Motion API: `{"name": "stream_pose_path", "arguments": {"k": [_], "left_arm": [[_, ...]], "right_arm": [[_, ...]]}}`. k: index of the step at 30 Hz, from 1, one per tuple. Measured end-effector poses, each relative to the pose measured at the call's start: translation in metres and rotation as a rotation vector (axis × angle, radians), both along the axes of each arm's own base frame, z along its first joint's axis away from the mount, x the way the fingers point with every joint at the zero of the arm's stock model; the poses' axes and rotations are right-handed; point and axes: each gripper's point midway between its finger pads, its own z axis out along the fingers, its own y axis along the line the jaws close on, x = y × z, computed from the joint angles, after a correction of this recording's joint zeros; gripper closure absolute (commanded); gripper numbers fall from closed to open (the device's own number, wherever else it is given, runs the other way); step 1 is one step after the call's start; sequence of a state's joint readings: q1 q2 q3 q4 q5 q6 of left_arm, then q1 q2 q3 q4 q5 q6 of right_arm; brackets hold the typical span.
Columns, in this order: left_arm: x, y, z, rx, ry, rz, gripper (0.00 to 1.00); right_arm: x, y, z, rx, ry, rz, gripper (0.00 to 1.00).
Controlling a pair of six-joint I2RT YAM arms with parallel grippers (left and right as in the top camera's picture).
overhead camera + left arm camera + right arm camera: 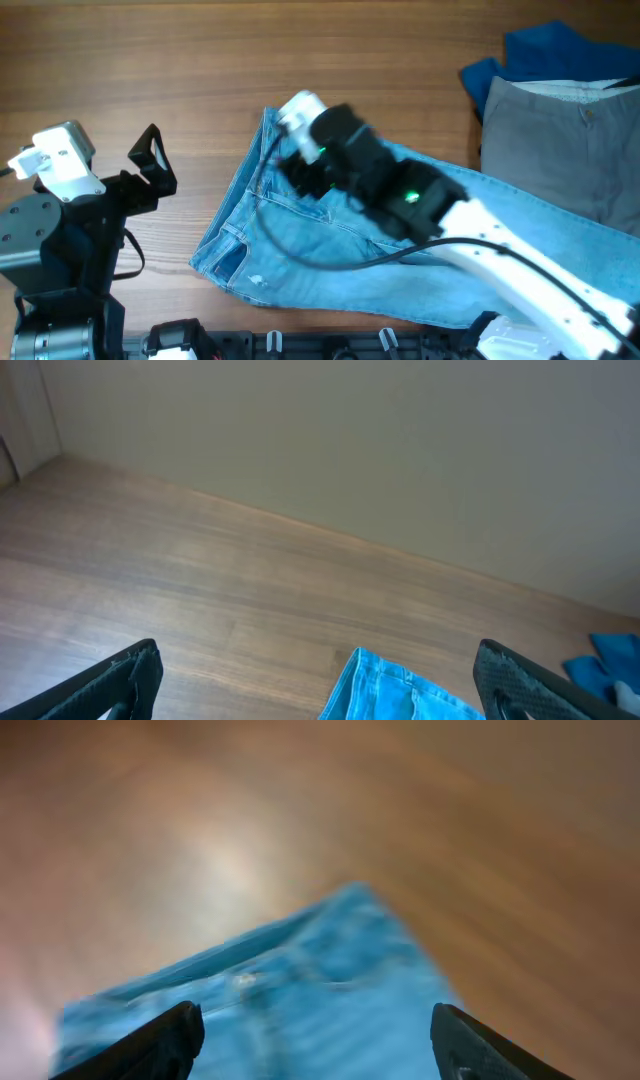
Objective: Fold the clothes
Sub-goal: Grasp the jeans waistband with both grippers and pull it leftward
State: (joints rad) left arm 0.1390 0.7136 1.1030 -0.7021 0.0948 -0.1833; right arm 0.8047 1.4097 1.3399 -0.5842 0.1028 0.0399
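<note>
Overhead shows grey-beige trousers (570, 140) top right that both wrist cams miss. Jeans (300, 240) lie mid table (150, 60), waist upper left, legs running lower right. Right gripper (315, 1007) over the waistband and left gripper (318, 650) both gape wide

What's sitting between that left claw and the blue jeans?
Nothing: only bare wooden table separates the left gripper from the jeans, as the overhead view shows.
</note>
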Motion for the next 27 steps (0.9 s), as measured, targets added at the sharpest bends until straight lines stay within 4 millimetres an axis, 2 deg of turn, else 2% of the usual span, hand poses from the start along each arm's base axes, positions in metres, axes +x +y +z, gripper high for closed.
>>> {"name": "stream_pose_path", "arguments": {"k": [1,3,4,5,6,7,8,9,11,12,14,17,19,20,21,22,23,24,27], "left_arm": [[0.002,-0.001,-0.006,0.0,0.024,-0.009,0.14],[0.008,-0.008,-0.028,-0.006,0.122,-0.059,0.3],[0.013,-0.012,-0.047,-0.02,0.202,-0.089,0.31],[0.016,-0.014,-0.059,-0.033,0.253,-0.106,0.31],[0.018,-0.016,-0.073,-0.046,0.314,-0.122,0.31],[0.021,-0.02,-0.087,-0.059,0.374,-0.139,0.3],[0.026,-0.023,-0.096,-0.067,0.408,-0.155,0.31],[0.029,-0.029,-0.102,-0.068,0.431,-0.18,0.32],[0.03,-0.039,-0.106,-0.055,0.447,-0.223,0.41],[0.03,-0.049,-0.111,-0.044,0.47,-0.265,0.54],[0.035,-0.062,-0.127,-0.03,0.531,-0.319,0.7],[0.049,-0.083,-0.173,-0.018,0.689,-0.395,0.8],[0.062,-0.101,-0.212,0.005,0.791,-0.457,0.82],[0.064,-0.108,-0.222,0.019,0.812,-0.481,0.85],[0.074,-0.125,-0.243,0.058,0.833,-0.549,0.93],[0.077,-0.133,-0.257,0.076,0.856,-0.579,0.96],[0.08,-0.139,-0.27,0.085,0.871,-0.601,0.96],[0.088,-0.146,-0.29,0.1,0.889,-0.623,0.96],[0.106,-0.156,-0.344,0.091,0.923,-0.649,0.96]], "right_arm": [[0.011,-0.024,0.019,0.023,-0.035,-0.077,0.39],[0.018,-0.075,0.051,0.092,-0.05,-0.214,0.69],[0.013,-0.093,0.051,0.114,0.008,-0.249,0.69],[0.004,-0.096,0.038,0.121,0.101,-0.264,0.71],[-0.005,-0.094,0.018,0.115,0.212,-0.263,0.82],[-0.009,-0.086,-0.004,0.094,0.309,-0.247,0.82],[-0.01,-0.08,-0.037,0.044,0.423,-0.249,0.76],[-0.011,-0.083,-0.069,-0.014,0.524,-0.281,0.72],[-0.005,-0.094,-0.093,-0.031,0.599,-0.345,0.69],[0.008,-0.106,-0.089,0.006,0.583,-0.391,0.69],[0.025,-0.124,-0.069,0.081,0.516,-0.445,0.7],[0.033,-0.152,-0.026,0.184,0.396,-0.507,0.69],[0.033,-0.178,-0.004,0.217,0.324,-0.574,0.68],[0.035,-0.185,-0.003,0.214,0.311,-0.604,0.67],[0.034,-0.194,-0.005,0.212,0.32,-0.649,0.67],[0.031,-0.202,-0.01,0.208,0.344,-0.693,0.66],[0.028,-0.21,-0.014,0.204,0.369,-0.739,0.66],[0.026,-0.218,-0.019,0.199,0.39,-0.778,0.66],[0.025,-0.222,-0.021,0.201,0.401,-0.81,0.66]]}}
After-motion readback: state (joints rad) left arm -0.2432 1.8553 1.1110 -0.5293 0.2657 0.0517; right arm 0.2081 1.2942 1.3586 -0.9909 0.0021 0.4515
